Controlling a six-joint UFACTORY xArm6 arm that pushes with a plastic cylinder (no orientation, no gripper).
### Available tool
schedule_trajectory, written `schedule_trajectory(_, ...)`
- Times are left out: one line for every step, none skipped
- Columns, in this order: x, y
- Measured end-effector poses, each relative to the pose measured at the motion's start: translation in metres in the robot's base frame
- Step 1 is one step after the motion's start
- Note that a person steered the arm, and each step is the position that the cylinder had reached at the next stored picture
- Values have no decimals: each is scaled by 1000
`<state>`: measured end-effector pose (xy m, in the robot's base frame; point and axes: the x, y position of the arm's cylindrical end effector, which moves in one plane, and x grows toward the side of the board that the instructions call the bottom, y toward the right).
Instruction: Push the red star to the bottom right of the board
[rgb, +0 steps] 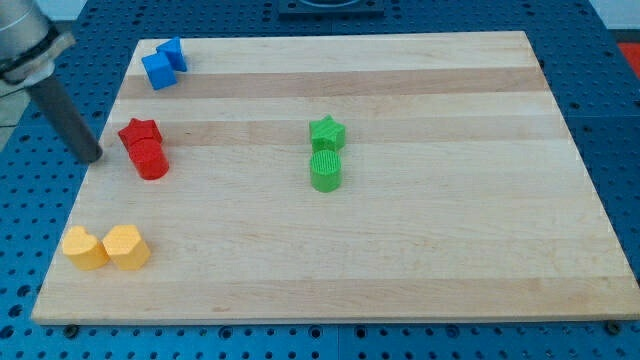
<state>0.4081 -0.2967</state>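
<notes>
Red star (140, 132) touches red cylinder (150, 160); my tip (94, 156), jawless, holds nothing.

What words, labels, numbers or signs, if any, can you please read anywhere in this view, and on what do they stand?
None: no text shows on the pale wooden board, the small coloured blocks, the blue perforated table or my tip.
</notes>
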Motion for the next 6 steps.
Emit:
schedule_trajectory(-32, 6)
schedule_trajectory(11, 89)
schedule_trajectory(70, 155)
schedule_trajectory(78, 165)
schedule_trajectory(75, 157)
schedule_trajectory(109, 162)
